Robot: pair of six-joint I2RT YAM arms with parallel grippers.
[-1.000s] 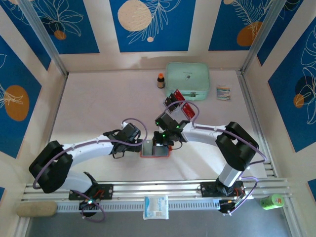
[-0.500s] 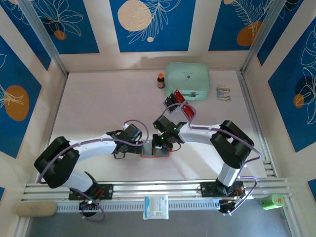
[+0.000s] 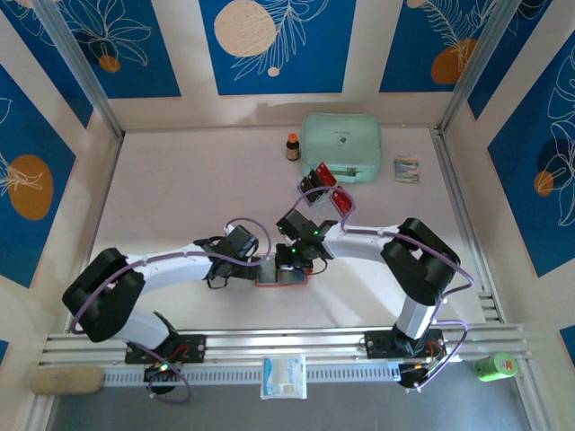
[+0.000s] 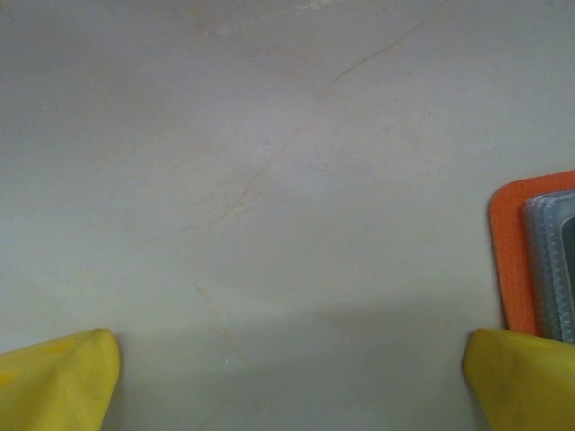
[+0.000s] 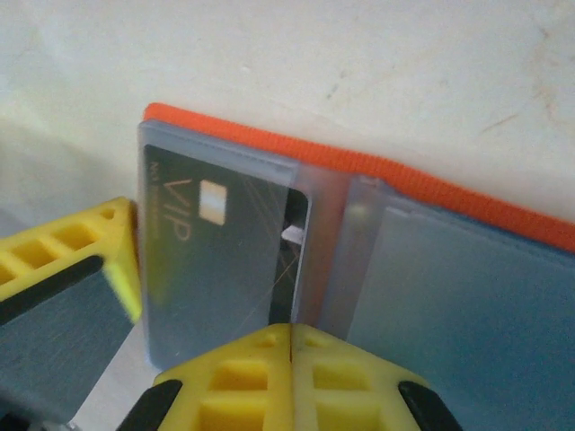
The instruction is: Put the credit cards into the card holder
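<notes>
The orange card holder (image 3: 282, 277) lay open on the white table (image 3: 180, 180), near its front edge and between the 2 arms, with its pale grey-blue inside facing up. From the right wrist, 1 black credit card (image 5: 216, 260) marked "VIP" sat inside a clear sleeve (image 5: 225, 162) on the left half of the holder, its near end reaching back to the right fingers (image 5: 292, 350). Those fingers were pressed fully together at the card's near edge; whether they pinched the card itself could not be told. The left fingers (image 3: 260, 268) stood spread as wide as they go, low over bare table at the holder's left side, with nothing between them. From the left wrist, 1 yellow fingertip (image 4: 523, 382) was just at the holder's orange corner (image 4: 512, 251). Further back, 2 red credit cards (image 3: 332, 189) lay behind the right arm's wrist, just in front of a mint-green pouch (image 3: 341, 148), with a small brown bottle (image 3: 293, 146) beside it.
</notes>
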